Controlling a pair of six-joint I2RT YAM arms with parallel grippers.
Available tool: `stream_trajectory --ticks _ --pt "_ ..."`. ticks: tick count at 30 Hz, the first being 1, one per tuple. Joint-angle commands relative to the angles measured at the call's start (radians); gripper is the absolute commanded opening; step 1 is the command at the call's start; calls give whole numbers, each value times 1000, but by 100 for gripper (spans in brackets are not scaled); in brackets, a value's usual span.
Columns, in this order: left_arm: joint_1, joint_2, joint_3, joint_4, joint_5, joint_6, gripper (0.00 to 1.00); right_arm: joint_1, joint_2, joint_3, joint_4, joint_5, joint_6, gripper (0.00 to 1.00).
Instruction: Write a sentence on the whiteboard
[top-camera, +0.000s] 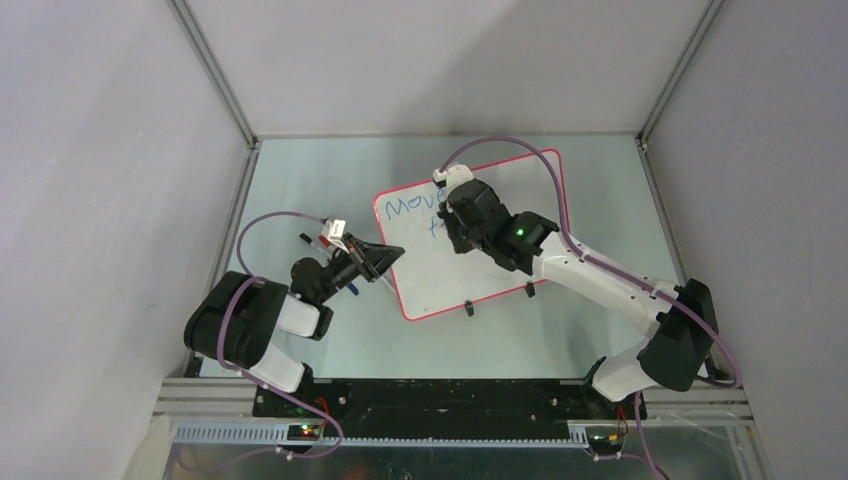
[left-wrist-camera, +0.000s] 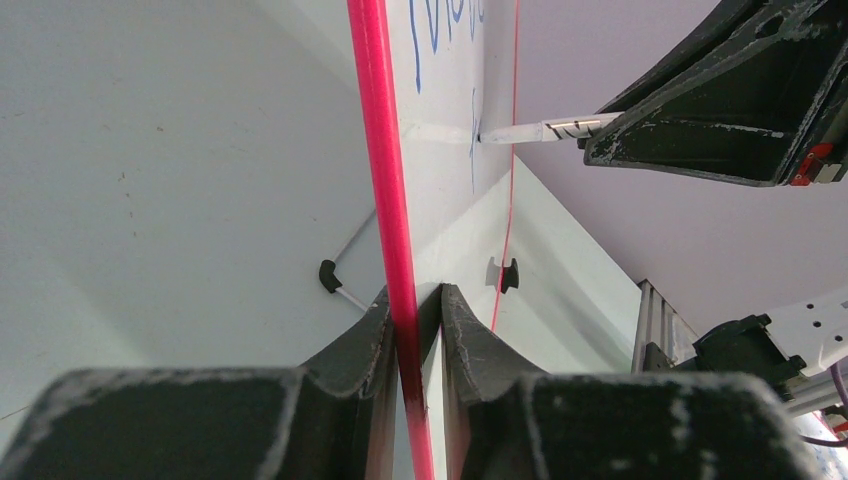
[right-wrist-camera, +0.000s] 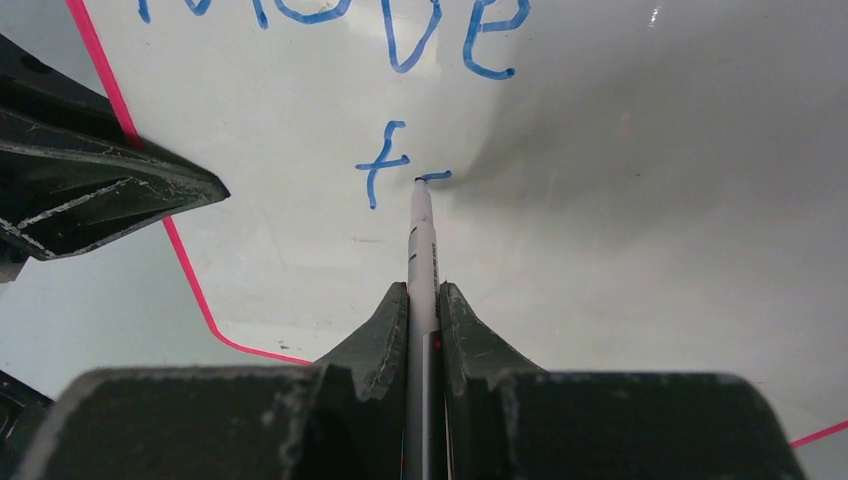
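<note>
Two arms at work: left fingers (left-wrist-camera: 372, 325) pinch the whiteboard (top-camera: 480, 270), propped up on the table (top-camera: 300, 170), by its red frame (left-wrist-camera: 380, 150) at 9 o'clock. Right fingers (right-wrist-camera: 388, 322) clamp a marker (right-wrist-camera: 422, 235), tip on the sentence (right-wrist-camera: 383, 165). Light and glossy, the board looks apt to slide, so the rim seems the surest hold.

The large glossy white rectangular whiteboard (top-camera: 450, 280), rounded at the corners and thinly framed in red-pink, is propped up on the counter (top-camera: 600, 200), its left edge pinched in the left end effector (left-wrist-camera: 412, 300). The blue handwritten sentence (top-camera: 415, 206) reads "Move", then "f" and a short dash, just ahead of the right end effector (right-wrist-camera: 424, 295).
</note>
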Motion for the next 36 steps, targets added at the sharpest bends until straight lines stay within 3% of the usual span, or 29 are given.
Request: stream_trajectory --ticks 1,36 --pt "-6 -9 21 34 -13 47 15 -1 13 39 -19 -15 -18 0" --pt "-6 -12 21 33 -14 47 15 -26 46 120 -66 36 -7 0"
